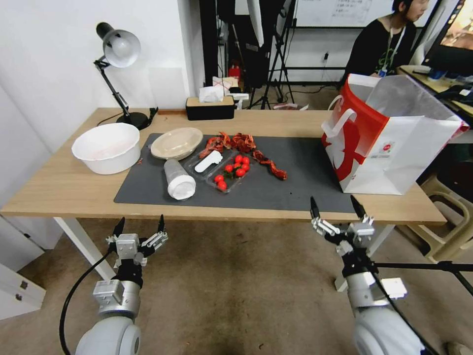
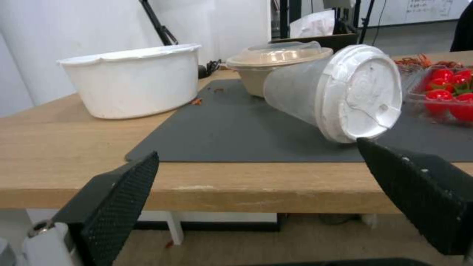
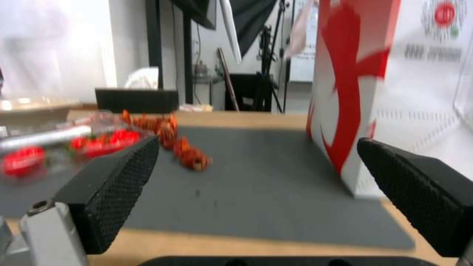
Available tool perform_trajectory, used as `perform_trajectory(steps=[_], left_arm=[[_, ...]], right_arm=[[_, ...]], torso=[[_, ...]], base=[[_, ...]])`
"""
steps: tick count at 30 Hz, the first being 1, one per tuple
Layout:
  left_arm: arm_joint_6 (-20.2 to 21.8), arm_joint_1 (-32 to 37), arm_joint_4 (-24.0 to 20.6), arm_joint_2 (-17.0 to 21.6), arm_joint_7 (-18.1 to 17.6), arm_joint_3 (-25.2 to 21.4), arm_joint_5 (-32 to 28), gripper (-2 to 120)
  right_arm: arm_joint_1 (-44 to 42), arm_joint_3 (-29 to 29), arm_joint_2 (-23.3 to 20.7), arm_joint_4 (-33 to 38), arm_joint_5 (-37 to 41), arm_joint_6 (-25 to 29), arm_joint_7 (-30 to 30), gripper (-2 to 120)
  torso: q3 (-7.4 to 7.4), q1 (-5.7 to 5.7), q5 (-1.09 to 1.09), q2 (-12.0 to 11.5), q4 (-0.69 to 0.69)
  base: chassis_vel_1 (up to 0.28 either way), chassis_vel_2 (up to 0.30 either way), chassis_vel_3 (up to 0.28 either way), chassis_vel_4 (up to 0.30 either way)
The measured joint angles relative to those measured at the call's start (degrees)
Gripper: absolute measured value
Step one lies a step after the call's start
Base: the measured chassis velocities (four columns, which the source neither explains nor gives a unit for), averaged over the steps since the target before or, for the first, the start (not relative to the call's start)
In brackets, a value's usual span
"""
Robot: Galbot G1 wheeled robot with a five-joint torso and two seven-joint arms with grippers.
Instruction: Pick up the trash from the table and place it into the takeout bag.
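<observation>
Both grippers hang in front of the table's (image 1: pixel 59 190) near edge, the left gripper (image 1: pixel 139 228) and right gripper (image 1: pixel 338 209) each with fingers spread and empty. Beyond, the clear white-lidded cup (image 1: pixel 178 179) lies on its side on the dark grey mat (image 1: pixel 295 172), the shallow beige dish (image 1: pixel 176 143) behind it; the takeout bag (image 1: pixel 389 143) stands at the mat's right end.

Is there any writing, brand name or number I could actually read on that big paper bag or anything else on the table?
None can be read.
Takeout bag: a small round red logo with lines of print beneath, too small and blurred to read.
Whiteboard on the back wall: faint handwriting, too small to read.
Clear white-lidded cup: embossed marks on the lid, no legible text.
</observation>
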Motion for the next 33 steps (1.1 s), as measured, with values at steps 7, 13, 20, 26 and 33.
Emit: perform_trajectory(steps=[7,13,20,26,33], left_arm=[[-0.05,-0.04,0.05,0.01,0.0,0.07,-0.01,100],[-0.07,-0.03,0.01,-0.04,0.0,0.21,0.01,100],[-0.86,-0.63,-0.9,0.12,0.09,1.41,-0.72,100],[1.42,-2.96,-3.73,1.7,-0.54,5.67,-6.16,100],[8.92,-6.9,-6.09,3.68,-4.98,11.34,-15.7,100]], right_arm=[[-1.13,-1.19,1.27,-3.4,-1.03,1.1,1.12,100],[-0.8,-1.34,1.53,-4.15,-1.29,1.22,1.2,100],[-0.7,-1.36,1.66,-4.33,-1.38,1.34,1.3,100],[-0.58,-1.35,1.93,-4.26,-1.7,1.36,1.39,100],[-0.58,-1.35,2.12,-3.61,-2.04,1.23,1.42,100]], torso=[[0.0,0.0,0.0,0.0,0.0],[0.0,0.0,0.0,0.0,0.0],[0.0,0.0,-0.01,0.0,0.0],[0.0,0.0,0.0,0.0,0.0],[0.0,0.0,0.01,0.0,0.0]], base=[[0.0,0.0,0.0,0.0],[0.0,0.0,0.0,0.0],[0.0,0.0,0.0,0.0],[0.0,0.0,0.0,0.0],[0.0,0.0,0.0,0.0]])
